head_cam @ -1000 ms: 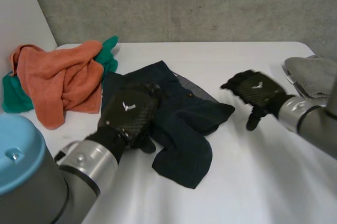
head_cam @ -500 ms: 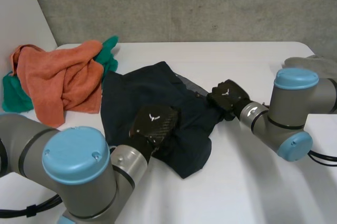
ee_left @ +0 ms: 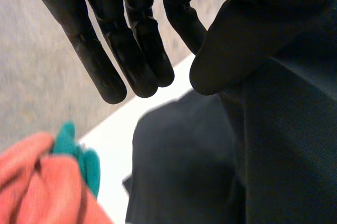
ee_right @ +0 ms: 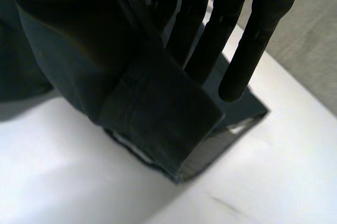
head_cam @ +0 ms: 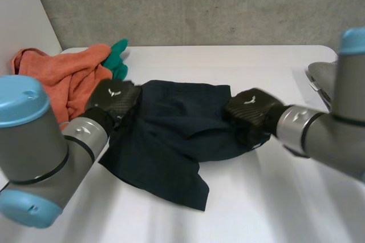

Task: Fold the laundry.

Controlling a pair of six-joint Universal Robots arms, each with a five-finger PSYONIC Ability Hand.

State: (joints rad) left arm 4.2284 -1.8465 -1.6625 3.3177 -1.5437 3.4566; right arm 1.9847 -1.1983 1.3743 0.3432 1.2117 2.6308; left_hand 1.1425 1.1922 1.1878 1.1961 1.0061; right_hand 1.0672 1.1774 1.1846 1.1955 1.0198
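Observation:
A dark navy garment (head_cam: pixel 171 134) is stretched across the middle of the white table between my two hands. My left hand (head_cam: pixel 114 97) grips its edge nearest the orange towel. In the left wrist view the cloth (ee_left: pixel 274 129) runs up beside the thumb, with the fingers (ee_left: pixel 105 50) straight next to it. My right hand (head_cam: pixel 251 112) holds the opposite edge. In the right wrist view a folded hem of the garment (ee_right: pixel 158 124) hangs from under the straight fingers (ee_right: pixel 253 40), pinched at the palm. The garment's lower part lies on the table toward me.
An orange towel (head_cam: pixel 57 83) and a teal cloth (head_cam: pixel 118 60) are heaped at the back left, close to my left hand. A grey folded cloth (head_cam: pixel 322 77) lies at the table's right edge. Bare white table (head_cam: pixel 274 197) lies in front.
Both hands have shut on the dark garment. The left hand moved back and left with its edge, and the crumpled garment is now pulled out wide between the hands.

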